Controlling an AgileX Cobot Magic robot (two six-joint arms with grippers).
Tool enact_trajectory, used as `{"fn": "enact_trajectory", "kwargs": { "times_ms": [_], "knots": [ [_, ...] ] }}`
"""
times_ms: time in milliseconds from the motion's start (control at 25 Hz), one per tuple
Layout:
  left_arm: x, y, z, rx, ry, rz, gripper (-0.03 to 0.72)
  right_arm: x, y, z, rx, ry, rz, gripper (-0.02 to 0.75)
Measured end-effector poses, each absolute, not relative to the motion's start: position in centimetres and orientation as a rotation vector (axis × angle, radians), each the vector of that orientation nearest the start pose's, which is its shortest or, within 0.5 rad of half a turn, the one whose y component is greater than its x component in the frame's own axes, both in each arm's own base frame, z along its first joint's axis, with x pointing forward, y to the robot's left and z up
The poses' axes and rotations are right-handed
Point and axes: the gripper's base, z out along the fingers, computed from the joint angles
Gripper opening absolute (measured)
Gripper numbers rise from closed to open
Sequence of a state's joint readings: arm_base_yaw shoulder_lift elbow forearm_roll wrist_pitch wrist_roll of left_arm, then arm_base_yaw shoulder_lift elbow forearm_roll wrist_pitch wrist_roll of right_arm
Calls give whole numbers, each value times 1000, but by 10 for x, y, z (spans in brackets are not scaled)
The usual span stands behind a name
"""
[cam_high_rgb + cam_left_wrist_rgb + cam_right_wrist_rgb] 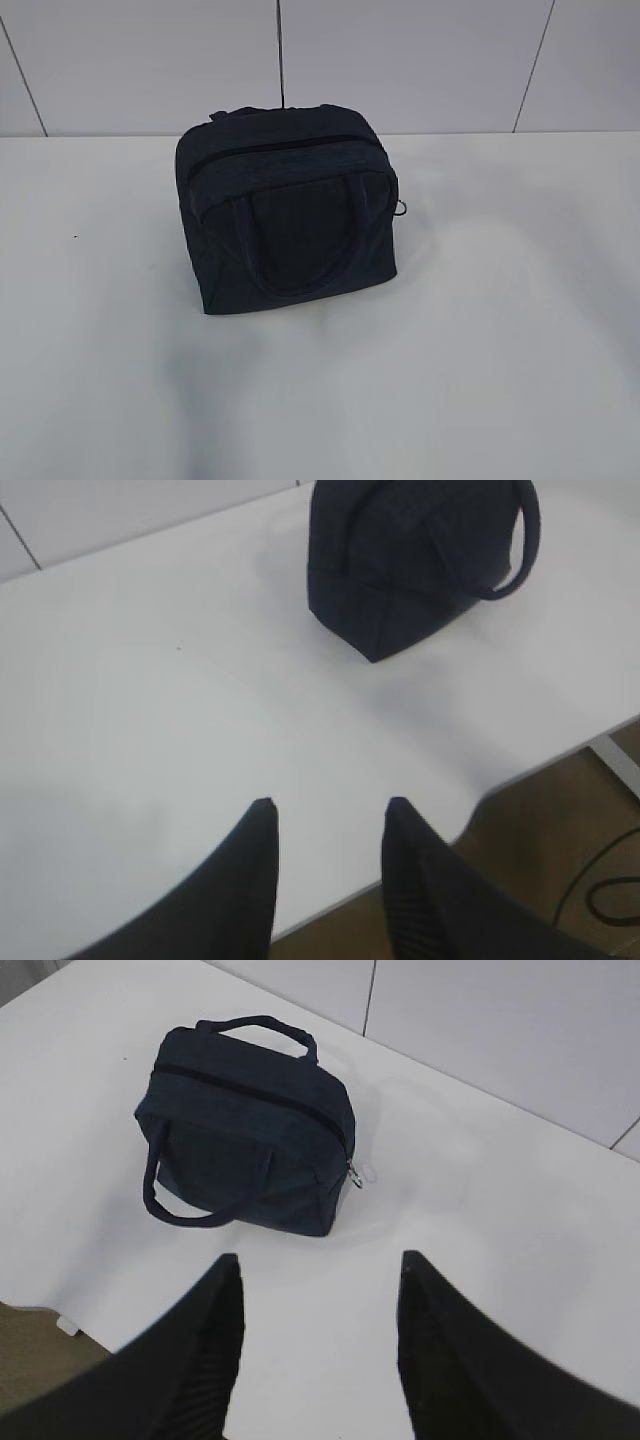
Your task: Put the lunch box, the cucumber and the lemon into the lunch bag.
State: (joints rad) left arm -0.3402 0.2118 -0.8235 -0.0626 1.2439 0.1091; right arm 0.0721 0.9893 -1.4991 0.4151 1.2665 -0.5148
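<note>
A: Exterior view: what is showing?
B: One lunch bag (290, 215) is sitting alone mid-surface (520, 360), zipper closed, one loop handle drooping down its front. No lunch box, cucumber or lemon is showing; likely they are inside already, though nothing confirms it.

A: Left wrist view?
B: The left pincer (328, 815) is hovering spread and empty over the surface's near edge, well apart from the bag, still in motion.

A: Right wrist view?
B: The right pincer (318, 1265) is hanging spread, holding nothing, high up and well clear of the bag. Count: one bag, two handles, two pincers.
</note>
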Motion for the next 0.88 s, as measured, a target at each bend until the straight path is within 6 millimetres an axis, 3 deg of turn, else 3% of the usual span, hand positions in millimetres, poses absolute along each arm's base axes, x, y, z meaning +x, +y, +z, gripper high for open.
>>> {"fn": "enact_trajectory", "kwargs": {
  "times_ms": [200, 440, 880],
  "knots": [
    [-11, -9, 309, 494, 2074, -308, 253, 100, 41, 475, -693, 2038, 226, 377],
    [-6, -10, 302, 474, 2028, -312, 253, 66, 38, 447, -612, 2070, 269, 377],
    [2, -12, 296, 455, 1994, -306, 249, 7, 27, 342, -426, 2147, 271, 377]
  ]
}}
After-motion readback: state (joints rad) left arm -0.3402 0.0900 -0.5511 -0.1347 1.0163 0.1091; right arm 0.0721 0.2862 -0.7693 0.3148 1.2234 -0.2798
